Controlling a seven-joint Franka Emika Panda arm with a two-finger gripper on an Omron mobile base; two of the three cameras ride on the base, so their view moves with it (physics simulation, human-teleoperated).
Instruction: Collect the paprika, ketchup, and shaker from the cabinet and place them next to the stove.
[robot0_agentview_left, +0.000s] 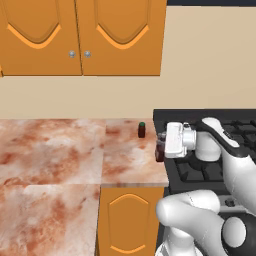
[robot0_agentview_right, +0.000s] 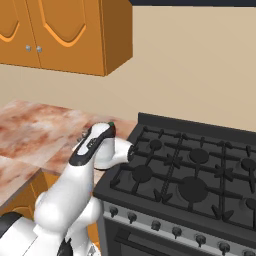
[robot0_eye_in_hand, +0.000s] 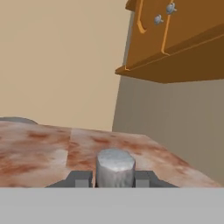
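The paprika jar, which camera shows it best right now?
The left base view: the paprika stands whole and upright on the counter beside the stove. In the right base view just its green lid peeks above the arm.

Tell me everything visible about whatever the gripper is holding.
It is the ketchup: in the hand view its rounded grey cap sits squeezed between the two dark fingers of the gripper, which is shut on it. In the left base view a dark reddish body hangs at the gripper's end, over the marbled counter edge beside the stove. Whether its base touches the counter is unclear.
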